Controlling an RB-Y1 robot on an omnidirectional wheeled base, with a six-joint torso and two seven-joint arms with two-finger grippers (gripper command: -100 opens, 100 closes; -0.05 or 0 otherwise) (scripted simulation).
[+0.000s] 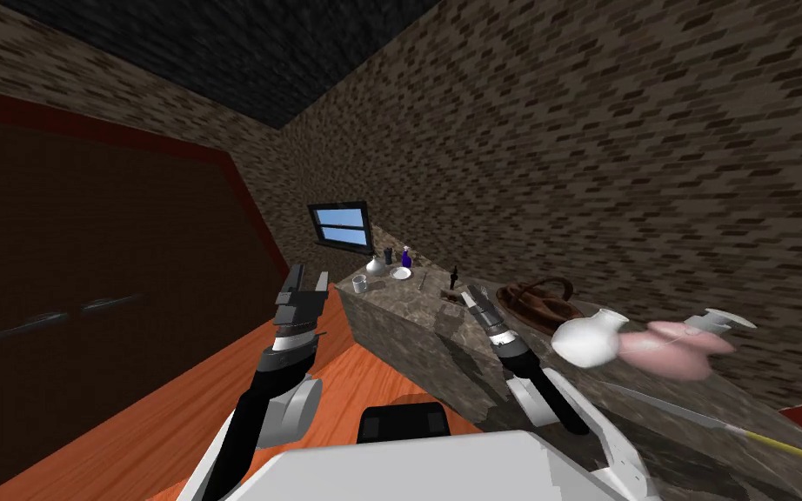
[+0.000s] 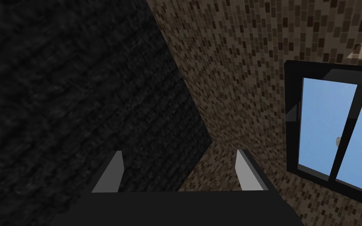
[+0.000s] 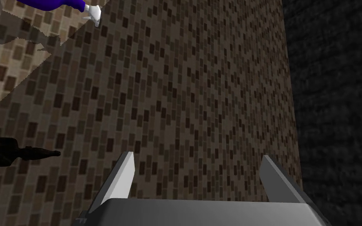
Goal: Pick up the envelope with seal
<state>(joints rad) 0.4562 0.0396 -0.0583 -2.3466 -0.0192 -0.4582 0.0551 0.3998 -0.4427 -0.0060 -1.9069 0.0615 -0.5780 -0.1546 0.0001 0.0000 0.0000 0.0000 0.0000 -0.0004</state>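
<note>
A small flat brownish thing [image 1: 449, 298] lies on the stone counter [image 1: 408, 335], just left of my right gripper [image 1: 476, 293]; I cannot tell whether it is the sealed envelope. That gripper hovers over the counter, and in the right wrist view it [image 3: 197, 157] is open with nothing between its fingers, pointing at the brick wall. A thin black bottle [image 1: 453, 277] [image 3: 7, 153] stands close beyond it. My left gripper [image 1: 308, 280] is raised over the floor left of the counter's end, open and empty [image 2: 178, 157].
At the counter's far end stand a glass [image 1: 359, 283], a grey flask [image 1: 376, 265], a blue bottle [image 1: 406, 257] and a white plate [image 1: 401, 273]. A brown coiled basket [image 1: 538, 300], a white vase [image 1: 591, 337] and a pink object [image 1: 669, 348] sit right of my right arm. The orange floor [image 1: 217, 409] lies to the left.
</note>
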